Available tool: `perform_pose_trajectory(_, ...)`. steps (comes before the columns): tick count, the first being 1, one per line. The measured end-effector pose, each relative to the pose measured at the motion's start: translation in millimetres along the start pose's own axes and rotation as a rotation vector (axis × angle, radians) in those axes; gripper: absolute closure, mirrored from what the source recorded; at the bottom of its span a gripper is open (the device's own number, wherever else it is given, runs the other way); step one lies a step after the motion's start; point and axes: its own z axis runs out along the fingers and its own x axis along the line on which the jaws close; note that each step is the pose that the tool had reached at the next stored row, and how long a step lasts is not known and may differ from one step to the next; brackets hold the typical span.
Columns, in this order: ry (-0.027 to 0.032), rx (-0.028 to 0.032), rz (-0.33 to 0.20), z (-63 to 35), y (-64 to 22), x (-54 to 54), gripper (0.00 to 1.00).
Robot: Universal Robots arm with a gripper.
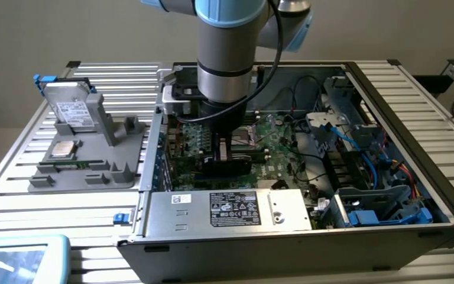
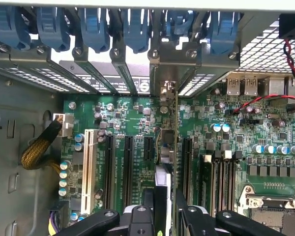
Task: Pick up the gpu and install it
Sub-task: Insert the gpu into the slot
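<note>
The gpu (image 2: 166,147) stands on edge over the green motherboard (image 2: 128,118), between two black expansion slots. Its silvery bracket (image 2: 167,69) lies against the case's rear slot openings. My gripper (image 2: 164,209) is shut on the card's near end, with one black finger (image 2: 148,201) on each side of it. In the exterior view the arm reaches straight down into the open computer case (image 1: 416,195). There the gripper (image 1: 225,151) holds the black gpu (image 1: 227,167) low against the motherboard (image 1: 282,148).
A grey holder (image 1: 93,171) on the exterior view's left carries a hard drive (image 1: 73,109), a processor chip (image 1: 63,148) and a memory stick (image 1: 69,164). A metal box (image 1: 227,207) and blue cables (image 1: 369,171) crowd the case. Blue clips (image 2: 93,24) line the rear slots.
</note>
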Motion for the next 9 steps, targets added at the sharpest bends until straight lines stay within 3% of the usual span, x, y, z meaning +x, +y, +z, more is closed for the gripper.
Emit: perform_pose_trajectory(9, -0.001, -0.0018, 0.001, 0.9, 0.5, -0.2, 0.73)
